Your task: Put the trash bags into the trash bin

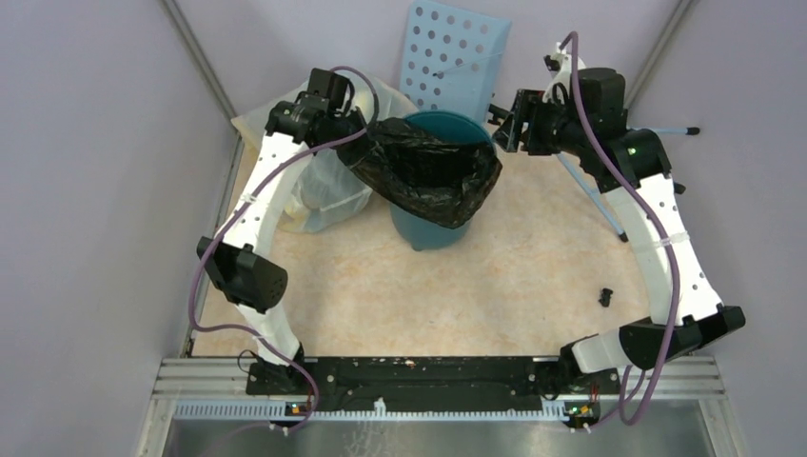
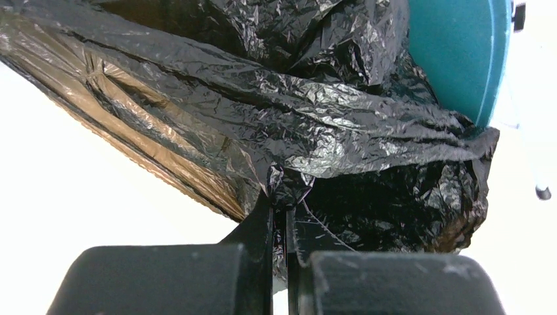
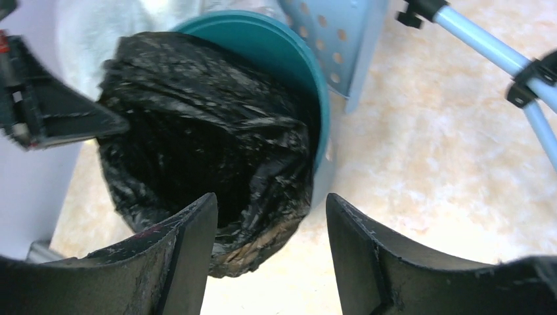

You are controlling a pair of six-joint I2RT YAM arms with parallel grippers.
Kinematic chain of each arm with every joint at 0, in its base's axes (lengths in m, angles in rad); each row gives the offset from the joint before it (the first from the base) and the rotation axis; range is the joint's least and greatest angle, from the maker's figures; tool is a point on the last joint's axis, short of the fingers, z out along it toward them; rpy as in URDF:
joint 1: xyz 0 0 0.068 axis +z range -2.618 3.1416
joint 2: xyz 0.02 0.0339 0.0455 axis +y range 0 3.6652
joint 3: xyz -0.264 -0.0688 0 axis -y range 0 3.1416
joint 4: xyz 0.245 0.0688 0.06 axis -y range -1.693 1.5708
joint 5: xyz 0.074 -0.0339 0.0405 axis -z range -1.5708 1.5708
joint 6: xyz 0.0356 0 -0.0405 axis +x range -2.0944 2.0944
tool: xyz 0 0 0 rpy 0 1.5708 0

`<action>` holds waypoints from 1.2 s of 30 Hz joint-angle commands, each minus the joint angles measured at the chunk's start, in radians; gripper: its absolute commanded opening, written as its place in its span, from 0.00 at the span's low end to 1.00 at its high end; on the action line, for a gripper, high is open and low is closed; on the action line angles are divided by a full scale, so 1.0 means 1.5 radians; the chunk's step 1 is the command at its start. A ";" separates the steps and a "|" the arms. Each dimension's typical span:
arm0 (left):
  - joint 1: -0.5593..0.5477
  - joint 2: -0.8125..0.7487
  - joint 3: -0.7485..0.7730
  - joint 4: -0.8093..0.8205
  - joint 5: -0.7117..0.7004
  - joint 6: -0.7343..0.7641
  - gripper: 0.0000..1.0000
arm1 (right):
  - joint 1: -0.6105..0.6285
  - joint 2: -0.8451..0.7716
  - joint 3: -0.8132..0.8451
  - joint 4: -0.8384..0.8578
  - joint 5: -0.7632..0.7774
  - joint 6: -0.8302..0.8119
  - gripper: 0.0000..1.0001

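Note:
The black trash bag (image 1: 433,176) is draped over the mouth and front of the teal trash bin (image 1: 430,228), its opening spread wide. My left gripper (image 1: 360,143) is shut on the bag's left edge and pulls it taut; in the left wrist view the film (image 2: 289,131) is pinched between the fingers, with the bin (image 2: 460,52) at upper right. My right gripper (image 1: 500,129) is open and empty, just right of the bin's rim. In the right wrist view the bag (image 3: 197,138) fills the bin (image 3: 289,52) beyond the spread fingers (image 3: 190,230).
A translucent whitish bulging bag (image 1: 319,195) lies left of the bin. A pale blue perforated panel (image 1: 452,57) leans behind it. A blue-legged stand (image 1: 595,195) is at right. A small black part (image 1: 605,297) lies on the table.

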 commanded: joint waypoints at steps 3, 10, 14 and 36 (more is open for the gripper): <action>0.005 -0.008 0.084 -0.113 0.138 0.088 0.00 | 0.000 0.006 0.078 0.000 -0.198 -0.041 0.61; -0.017 -0.028 0.050 -0.117 0.235 0.152 0.00 | 0.086 0.058 0.136 -0.047 -0.205 -0.111 0.58; -0.020 -0.044 0.038 -0.121 0.226 0.198 0.00 | 0.136 0.100 0.176 -0.084 -0.217 -0.131 0.56; -0.029 -0.073 -0.004 -0.066 0.223 0.246 0.00 | 0.176 0.138 0.050 -0.103 -0.176 -0.097 0.40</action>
